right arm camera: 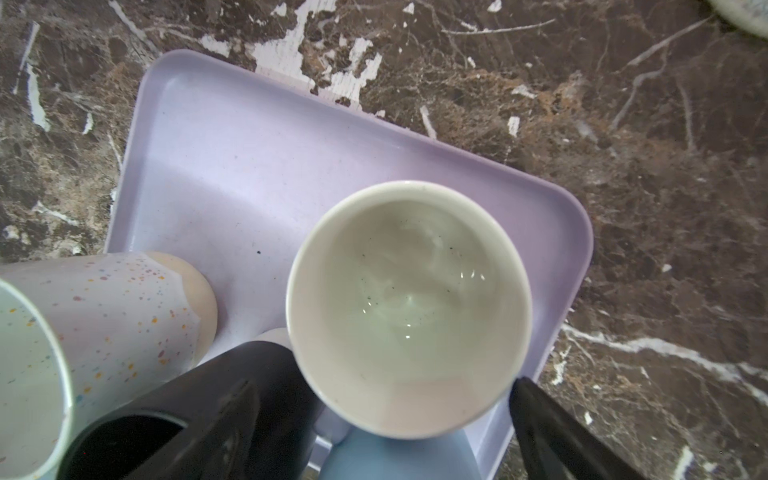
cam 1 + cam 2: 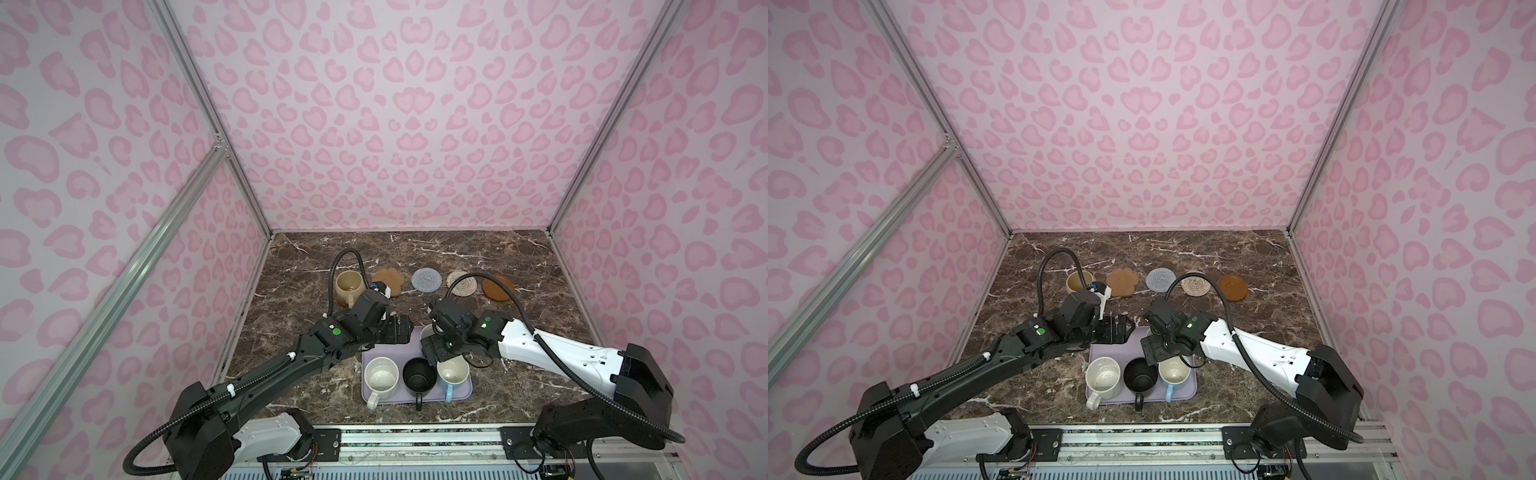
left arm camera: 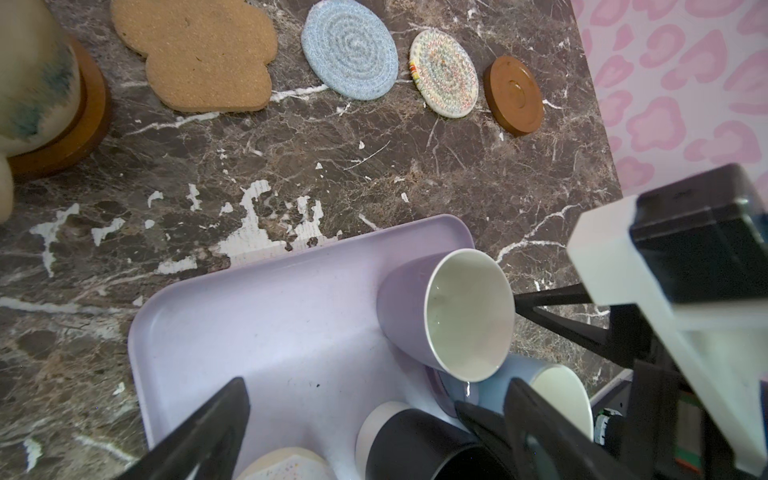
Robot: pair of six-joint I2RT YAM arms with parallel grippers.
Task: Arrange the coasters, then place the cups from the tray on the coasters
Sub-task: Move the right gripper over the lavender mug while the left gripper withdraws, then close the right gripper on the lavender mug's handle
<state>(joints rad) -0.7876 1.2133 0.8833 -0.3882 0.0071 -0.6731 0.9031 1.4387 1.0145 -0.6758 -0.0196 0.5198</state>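
Since the lavender mug [image 1: 409, 307] probably goes next to one of the empty coasters [image 3: 349, 50], the right tool [image 1: 382, 384] stands apart around it on the tray [image 1: 208, 166]; the left tool [image 3: 376, 382] is apart, empty.

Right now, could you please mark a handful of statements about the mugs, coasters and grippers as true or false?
1. The yellow-beige mug stands on a round brown coaster. True.
2. The tray holds five mugs. False: it holds four, the lavender mug, white speckled mug, black mug and light blue mug.
3. A mug sits on the paw-shaped coaster. False: it lies bare.
4. The right gripper is open over the lavender mug. True.
5. The left gripper holds a mug. False: it is open and empty.
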